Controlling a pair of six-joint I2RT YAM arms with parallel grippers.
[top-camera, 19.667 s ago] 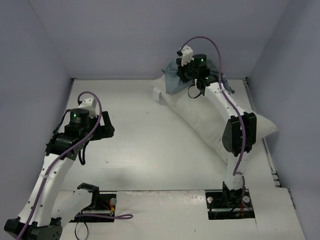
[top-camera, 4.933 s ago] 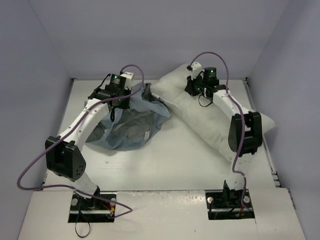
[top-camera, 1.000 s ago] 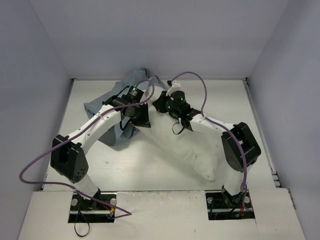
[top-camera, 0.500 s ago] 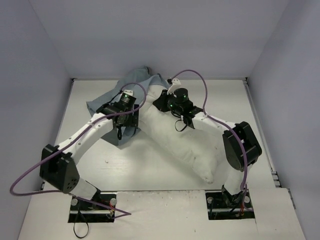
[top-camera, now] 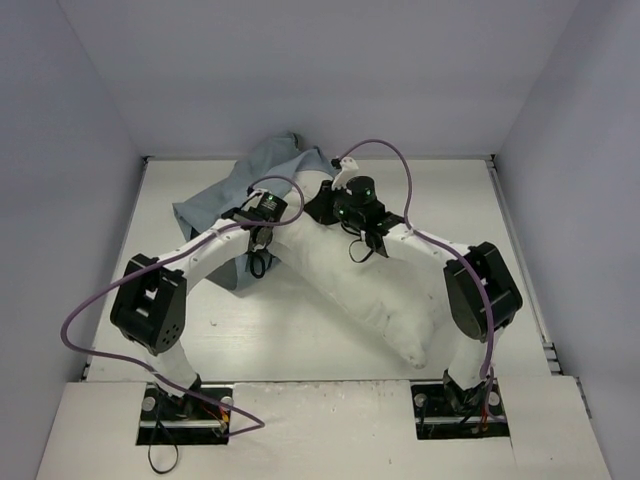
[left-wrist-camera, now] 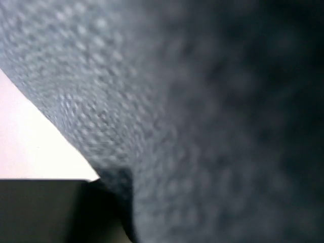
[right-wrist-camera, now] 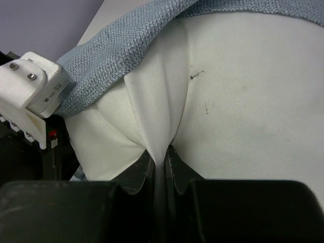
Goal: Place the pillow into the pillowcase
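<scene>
Surroundings: a white worktop (top-camera: 200,330) is sitting boxed in by plain lavender walls (top-camera: 300,80) on its far, left and right sides.
Pillow: the pillow (top-camera: 360,290) is lying slantwise, running from the far middle of the worktop toward the near right corner, its far end meeting the grey cloth.
Pillowcase: the pillowcase (top-camera: 215,205) is lying bunched along the far edge, left of the middle. Its pale blue-grey side is showing and one fold is draping over the pillow's far end.
Right gripper: the right gripper (right-wrist-camera: 158,158) is pinching a raised fold of the pillow's white cover near that far end, jaws almost together with the cloth between them.
Left gripper: the left gripper (top-camera: 262,235) is sitting at the pillowcase's edge, just beside the pillow's end. Its own camera is showing only blurred grey weave pressed close, so whether it is holding cloth cannot be told, though its jaws are shut.
Handling: the pillow is looking light, soft and bulky, likely to sag and fold rather than slide as one piece, so a pinch of cover near a corner is probably steering it best. The pillowcase is looking thin and limp, so its mouth is probably needing a hold at the hem.
Room: bare worktop is lying open at the near left and along the far right. The far wall is standing close behind the pillowcase, leaving little room to push that way.
Crowding: both wrists are working close together over the pillow's end, so the two are risking a knock.
</scene>
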